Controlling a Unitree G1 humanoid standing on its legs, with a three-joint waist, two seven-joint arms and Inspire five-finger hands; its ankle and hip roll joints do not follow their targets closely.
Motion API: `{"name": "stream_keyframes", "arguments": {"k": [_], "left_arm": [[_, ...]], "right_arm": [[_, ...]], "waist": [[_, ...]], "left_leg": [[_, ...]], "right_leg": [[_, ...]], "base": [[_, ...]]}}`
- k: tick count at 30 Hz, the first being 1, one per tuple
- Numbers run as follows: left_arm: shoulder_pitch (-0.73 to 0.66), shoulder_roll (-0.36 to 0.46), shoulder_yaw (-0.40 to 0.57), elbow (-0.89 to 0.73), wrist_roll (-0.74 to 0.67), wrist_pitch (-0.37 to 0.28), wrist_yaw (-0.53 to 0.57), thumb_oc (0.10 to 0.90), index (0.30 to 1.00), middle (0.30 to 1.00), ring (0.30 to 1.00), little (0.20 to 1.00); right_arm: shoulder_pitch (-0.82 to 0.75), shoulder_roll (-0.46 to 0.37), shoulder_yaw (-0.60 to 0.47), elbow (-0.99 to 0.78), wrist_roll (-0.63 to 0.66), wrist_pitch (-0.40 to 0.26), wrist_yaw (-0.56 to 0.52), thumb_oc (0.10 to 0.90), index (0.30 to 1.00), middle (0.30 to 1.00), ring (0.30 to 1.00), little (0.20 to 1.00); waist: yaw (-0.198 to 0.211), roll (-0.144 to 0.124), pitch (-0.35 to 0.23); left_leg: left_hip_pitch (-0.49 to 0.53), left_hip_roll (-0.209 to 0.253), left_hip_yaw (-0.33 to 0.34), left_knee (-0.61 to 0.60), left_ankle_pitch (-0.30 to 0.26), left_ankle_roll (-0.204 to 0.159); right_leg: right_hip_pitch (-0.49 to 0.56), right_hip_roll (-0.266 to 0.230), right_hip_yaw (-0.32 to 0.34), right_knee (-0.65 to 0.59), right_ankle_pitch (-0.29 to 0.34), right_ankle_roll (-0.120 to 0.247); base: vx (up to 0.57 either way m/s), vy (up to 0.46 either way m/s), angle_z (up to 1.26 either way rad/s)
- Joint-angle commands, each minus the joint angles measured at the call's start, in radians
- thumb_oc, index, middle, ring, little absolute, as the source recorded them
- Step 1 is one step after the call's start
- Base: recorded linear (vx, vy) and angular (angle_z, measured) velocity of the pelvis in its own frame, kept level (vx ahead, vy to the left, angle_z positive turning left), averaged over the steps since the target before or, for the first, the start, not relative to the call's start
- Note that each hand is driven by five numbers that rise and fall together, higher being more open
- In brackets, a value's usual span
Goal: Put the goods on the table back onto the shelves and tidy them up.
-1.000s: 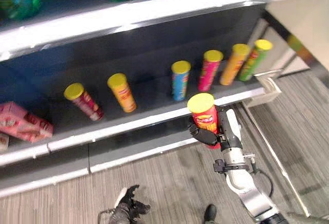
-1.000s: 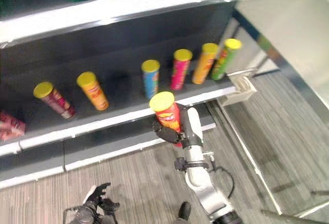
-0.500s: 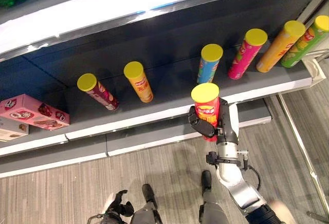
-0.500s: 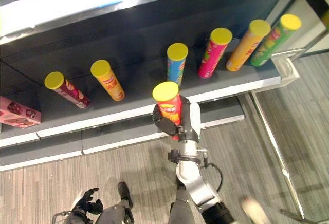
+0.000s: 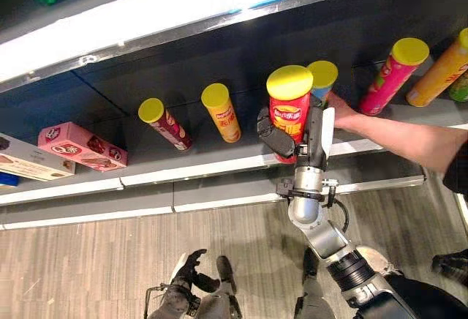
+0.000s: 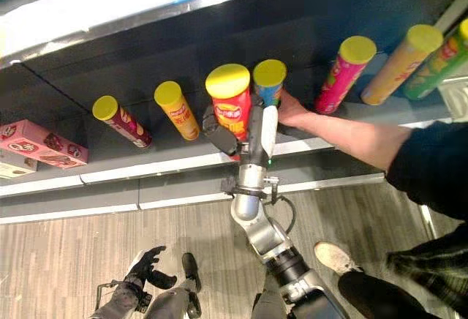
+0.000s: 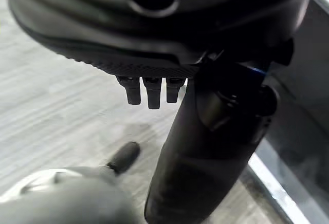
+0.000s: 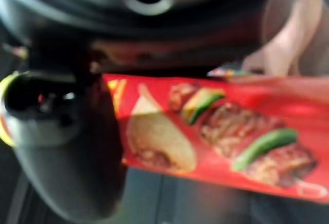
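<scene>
A red chip can with a yellow lid stands upright in my right hand, whose fingers and thumb curl round its lower half. It is held in front of the dark shelf's white front edge, just before a blue can. The right wrist view shows the red can's printed side close against the thumb. My left hand hangs low over the floor with relaxed fingers and holds nothing.
Along the shelf stand a maroon can, an orange can, a pink can and a yellow-orange can. A pink box lies at the left. A person's hand reaches in from the right to the blue can.
The camera has shifted. My right hand has carried the red can sideways, along the shelf edge. A person's arm has come in from the right to the blue can.
</scene>
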Motion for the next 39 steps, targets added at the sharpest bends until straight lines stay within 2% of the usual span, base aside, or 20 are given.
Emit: {"name": "stream_keyframes", "arguments": {"k": [1,7,17,22,27,28,29,31,32,33,34,35,37,38,39], "left_arm": [[-0.057,0.072,-0.050,0.016,0.034,-0.031,0.015,0.800,0.900,0.900,0.900,0.900],[-0.056,0.063,-0.030,0.054,0.048,-0.025,0.036,0.800,0.900,0.900,0.900,0.900],[-0.031,0.034,0.003,0.114,0.065,-0.006,0.057,0.800,0.900,0.900,0.900,0.900],[-0.030,0.029,0.005,0.119,0.068,-0.005,0.063,0.800,0.900,0.900,0.900,0.900],[-0.027,0.031,0.002,0.117,0.088,-0.005,0.066,0.800,0.900,0.900,0.900,0.900],[-0.026,0.031,0.003,0.117,0.090,-0.006,0.066,0.800,0.900,0.900,0.900,0.900],[-0.024,0.030,0.005,0.120,0.091,-0.005,0.067,0.800,0.900,0.900,0.900,0.900],[-0.019,0.028,0.007,0.123,0.093,-0.008,0.072,0.800,0.900,0.900,0.900,0.900],[-0.019,0.028,0.008,0.123,0.093,-0.008,0.073,0.800,0.900,0.900,0.900,0.900],[-0.018,0.028,0.004,0.123,0.095,-0.008,0.076,0.800,0.900,0.900,0.900,0.900],[-0.015,0.028,0.002,0.122,0.094,-0.008,0.078,0.800,0.900,0.900,0.900,0.900],[-0.016,0.027,0.003,0.122,0.093,-0.008,0.078,0.800,0.900,0.900,0.900,0.900],[-0.011,0.028,-0.001,0.122,0.092,-0.006,0.080,0.800,0.900,0.900,0.900,0.900],[-0.008,0.028,-0.003,0.123,0.091,-0.005,0.078,0.800,0.900,0.900,0.900,0.900],[-0.006,0.028,-0.002,0.124,0.088,-0.005,0.078,0.800,0.900,0.900,0.900,0.900]], "right_arm": [[-0.057,0.072,-0.034,-0.124,-0.038,-0.090,0.013,0.400,0.300,0.300,0.300,0.300],[0.013,0.065,-0.038,-0.153,-0.010,-0.100,0.021,0.400,0.300,0.300,0.300,0.300],[0.280,0.018,-0.066,-0.301,0.051,-0.141,0.076,0.400,0.300,0.300,0.300,0.300],[0.336,0.001,-0.063,-0.328,0.053,-0.151,0.091,0.400,0.300,0.300,0.300,0.300],[0.366,-0.002,-0.063,-0.324,0.052,-0.151,0.100,0.400,0.300,0.300,0.300,0.300],[0.372,-0.003,-0.062,-0.322,0.052,-0.152,0.101,0.400,0.300,0.300,0.300,0.300],[0.377,-0.002,-0.062,-0.316,0.051,-0.152,0.099,0.400,0.300,0.300,0.300,0.300],[0.377,-0.004,-0.061,-0.295,0.046,-0.153,0.085,0.400,0.300,0.300,0.300,0.300],[0.376,-0.005,-0.060,-0.295,0.045,-0.154,0.084,0.400,0.300,0.300,0.300,0.300],[0.365,-0.001,-0.061,-0.272,0.036,-0.152,0.068,0.400,0.300,0.300,0.300,0.300],[0.355,0.002,-0.061,-0.255,0.033,-0.150,0.058,0.400,0.300,0.300,0.300,0.300],[0.353,0.002,-0.061,-0.254,0.033,-0.151,0.057,0.400,0.300,0.300,0.300,0.300],[0.326,0.006,-0.063,-0.224,0.026,-0.148,0.036,0.400,0.300,0.300,0.300,0.300],[0.314,0.008,-0.069,-0.215,0.021,-0.146,0.026,0.400,0.300,0.300,0.300,0.300],[0.296,0.012,-0.072,-0.200,0.018,-0.147,0.015,0.400,0.300,0.300,0.300,0.300]], "waist": [[0.004,-0.062,-0.025],[-0.010,-0.079,-0.036],[-0.065,-0.115,-0.063],[-0.078,-0.124,-0.071],[-0.084,-0.129,-0.078],[-0.087,-0.134,-0.075],[-0.086,-0.129,-0.082],[-0.083,-0.129,-0.083],[-0.085,-0.133,-0.078],[-0.079,-0.128,-0.081],[-0.076,-0.126,-0.080],[-0.077,-0.130,-0.074],[-0.071,-0.126,-0.071],[-0.066,-0.119,-0.075],[-0.064,-0.121,-0.070]], "left_leg": [[0.031,0.011,-0.022,0.003,-0.088,-0.032],[0.043,0.003,-0.017,0.003,-0.099,-0.028],[0.139,0.003,-0.005,0.003,-0.122,-0.029],[0.172,0.007,0.005,0.003,-0.129,-0.031],[0.203,0.009,0.014,0.003,-0.137,-0.030],[0.196,0.008,0.026,0.003,-0.115,-0.025],[0.208,0.010,0.015,0.003,-0.138,-0.031],[0.210,0.011,0.017,0.003,-0.138,-0.033],[0.201,0.010,0.028,0.003,-0.115,-0.027],[0.209,0.013,0.016,0.003,-0.138,-0.034],[0.206,0.013,0.014,0.003,-0.137,-0.034],[0.197,0.012,0.025,0.003,-0.114,-0.028],[0.191,0.013,0.022,0.003,-0.112,-0.028],[0.196,0.016,0.009,0.003,-0.133,-0.035],[0.183,0.015,0.017,0.003,-0.109,-0.029]], "right_leg": [[0.074,-0.106,-0.074,0.006,-0.037,0.124],[0.072,-0.116,-0.072,0.006,-0.030,0.130],[0.154,-0.107,-0.066,0.006,-0.048,0.131],[0.181,-0.105,-0.064,0.006,-0.054,0.133],[0.201,-0.100,-0.058,0.007,-0.062,0.131],[0.194,-0.101,-0.062,0.006,-0.046,0.122],[0.204,-0.099,-0.056,0.007,-0.064,0.130],[0.205,-0.100,-0.058,0.006,-0.066,0.131],[0.197,-0.101,-0.063,0.006,-0.049,0.121],[0.204,-0.099,-0.059,0.006,-0.067,0.129],[0.202,-0.100,-0.059,0.006,-0.067,0.129],[0.193,-0.101,-0.063,0.006,-0.050,0.120],[0.190,-0.101,-0.064,0.006,-0.051,0.118],[0.196,-0.099,-0.060,0.006,-0.069,0.126],[0.185,-0.100,-0.066,0.006,-0.052,0.116]], "base": [[0.02,0.015,0.04],[0.00,0.002,0.01],[0.02,0.006,0.00],[0.03,0.008,-0.12],[0.01,-0.002,-0.13],[0.03,-0.002,-0.04],[0.00,0.000,0.00],[0.03,-0.020,-0.02],[0.04,-0.043,-0.02],[0.02,-0.037,-0.02],[0.02,-0.036,-0.01],[-0.07,-0.047,0.00],[0.01,-0.032,0.00],[0.00,0.000,0.00],[0.08,0.002,0.02]]}}
